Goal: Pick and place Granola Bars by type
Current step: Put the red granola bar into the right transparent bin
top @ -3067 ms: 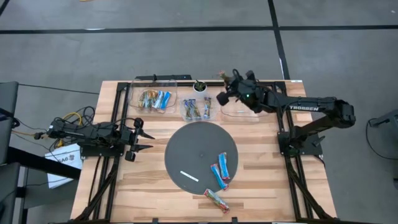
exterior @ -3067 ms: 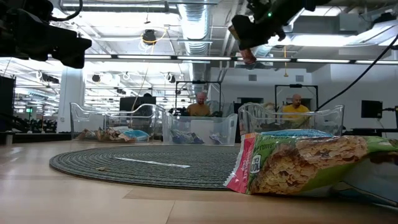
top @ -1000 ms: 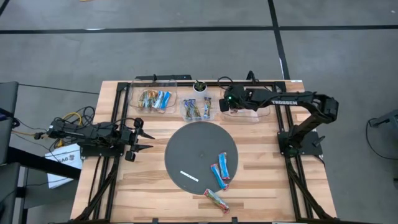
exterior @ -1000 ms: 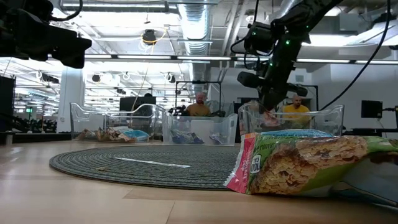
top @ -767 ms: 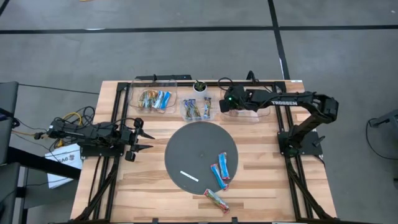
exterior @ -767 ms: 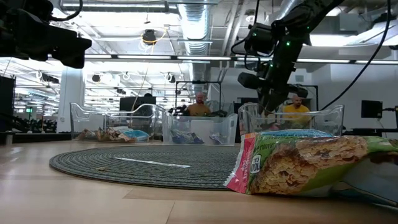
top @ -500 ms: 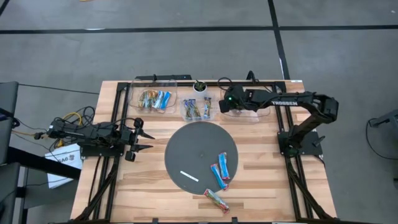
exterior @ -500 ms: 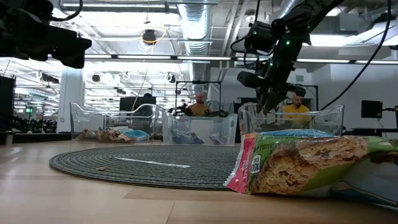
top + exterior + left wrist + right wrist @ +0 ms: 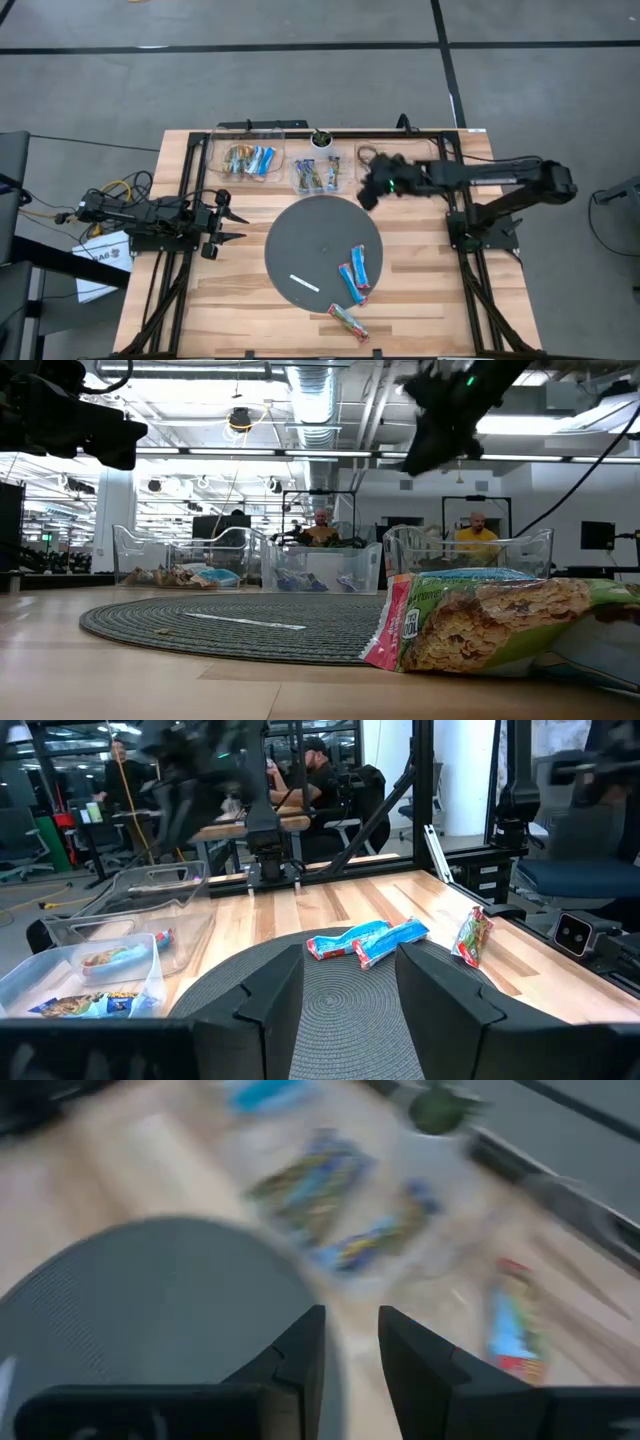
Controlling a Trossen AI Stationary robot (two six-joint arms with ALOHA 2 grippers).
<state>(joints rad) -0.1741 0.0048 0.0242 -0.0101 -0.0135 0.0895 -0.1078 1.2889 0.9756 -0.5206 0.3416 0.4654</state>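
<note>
From above, the right gripper [image 9: 367,194] hangs over the front edge of the right-hand clear plastic bin, near the round dark grey woven mat [image 9: 300,238]; two bright blue wrapped granola bars [image 9: 355,272] lie well apart from it on the mat's near-right edge.

At table height, a green-tan wrapped bar [image 9: 480,622] fills the foreground.

Left wrist: the left gripper [image 9: 348,985] waits with fingers spread, empty.

Right wrist: fingers [image 9: 300,1352] slightly parted, holding nothing.
</note>
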